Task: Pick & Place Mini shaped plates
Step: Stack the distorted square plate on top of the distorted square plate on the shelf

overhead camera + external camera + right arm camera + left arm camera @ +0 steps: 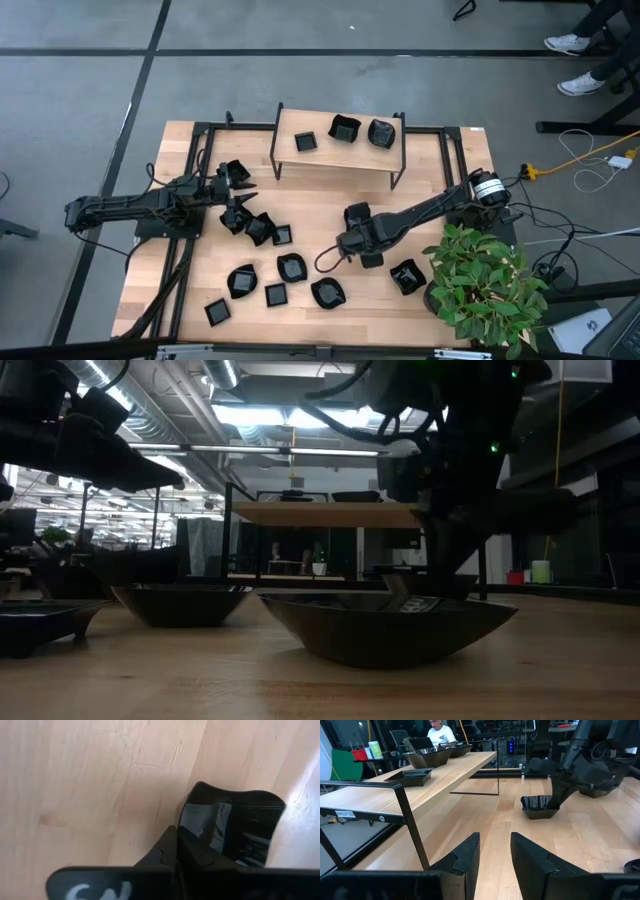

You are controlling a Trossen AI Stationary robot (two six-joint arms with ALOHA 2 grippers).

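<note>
Right gripper (pixel 176 851) — jaws pressed together on the rim of a glossy black wavy-edged mini plate (pixel 235 827), resting on the pale wooden table (pixel 90 785). Left gripper (pixel 494 857) — jaws slightly apart, holding nothing.

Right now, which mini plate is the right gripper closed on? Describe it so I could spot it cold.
Start at the raised wooden shelf; go toward the table's front. Just below it, the right gripper pinches the rim of a wavy-edged black dish, alone at centre, away from the left cluster.

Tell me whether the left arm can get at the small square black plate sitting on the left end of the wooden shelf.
Probably yes. The left gripper hangs open beside the wooden shelf, and nothing covers the small square black plate from above. The shelf's black metal leg stands close by, so it should come over the top.
</note>
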